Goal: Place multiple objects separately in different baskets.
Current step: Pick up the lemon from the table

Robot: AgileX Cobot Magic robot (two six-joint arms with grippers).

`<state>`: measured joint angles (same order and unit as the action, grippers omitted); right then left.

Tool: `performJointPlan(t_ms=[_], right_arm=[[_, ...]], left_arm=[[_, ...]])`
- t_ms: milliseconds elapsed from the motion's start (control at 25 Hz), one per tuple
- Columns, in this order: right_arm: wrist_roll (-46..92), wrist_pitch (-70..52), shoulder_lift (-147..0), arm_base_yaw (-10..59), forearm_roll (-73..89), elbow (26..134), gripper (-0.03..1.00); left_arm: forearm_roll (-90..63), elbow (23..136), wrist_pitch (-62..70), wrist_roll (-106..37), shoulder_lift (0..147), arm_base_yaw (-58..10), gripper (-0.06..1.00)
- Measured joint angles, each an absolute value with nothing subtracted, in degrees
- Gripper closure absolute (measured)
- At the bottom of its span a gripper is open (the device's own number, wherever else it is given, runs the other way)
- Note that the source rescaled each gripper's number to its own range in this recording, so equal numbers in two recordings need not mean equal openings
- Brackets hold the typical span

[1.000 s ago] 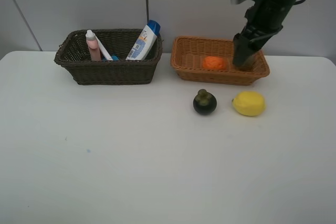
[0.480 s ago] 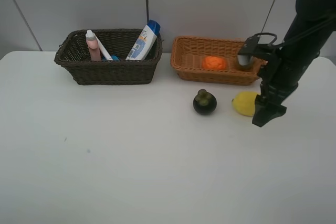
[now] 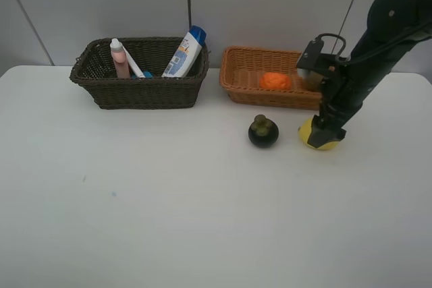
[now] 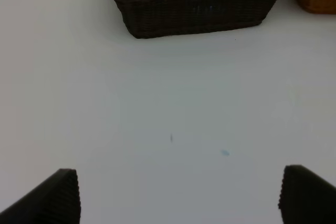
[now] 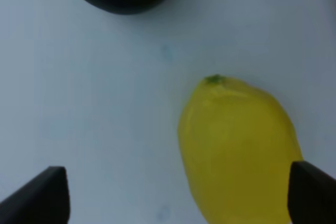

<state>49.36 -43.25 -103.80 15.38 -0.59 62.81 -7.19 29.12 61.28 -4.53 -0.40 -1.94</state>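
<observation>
Right now the right gripper (image 3: pixel 322 133) hangs low over the yellow lemon (image 3: pixel 309 137) with its jaws spread wide and nothing in them. The wrist view shows the lemon (image 5: pixel 237 150) between the two fingers but well off centre: it crowds one finger and leaves a wide gap of bare table to the other. I judge the step in hand to be the pick of this lemon. To do it well, the arm should shift sideways until the fruit sits midway between the fingers. It should then drop far enough for the pads to meet the widest part, and close across the short axis, not the long one. If it closes as it stands, one finger would likely shove the fruit and roll it.

The lemon is smooth, bright yellow and oval, with a small green nub at one end, and it lies on its side on the white table (image 3: pixel 202 220), just in front of the light orange-tan basket (image 3: pixel 270 98). The dark mangosteen (image 3: pixel 263 131) sits near it, apart, and should not be nudged. An orange (image 3: pixel 275 81) already rests in that basket.

Further off, the dark brown basket (image 3: pixel 145 92) holds the pink bottle (image 3: pixel 120 59), the white pen (image 3: pixel 135 64) and the blue-capped white bottle (image 3: pixel 184 52). The left gripper (image 4: pixel 181 198) hangs with its jaws apart and empty over bare table in front of that basket.
</observation>
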Motion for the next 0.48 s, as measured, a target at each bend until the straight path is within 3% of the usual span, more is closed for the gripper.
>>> performJointPlan(t_ms=[480], right_arm=[[49.43,-39.57,-106.07,14.91,-1.07,62.8,0.0]], left_arm=[[-7.19,29.12,61.28,-4.53,-0.4,-1.94,-0.05]])
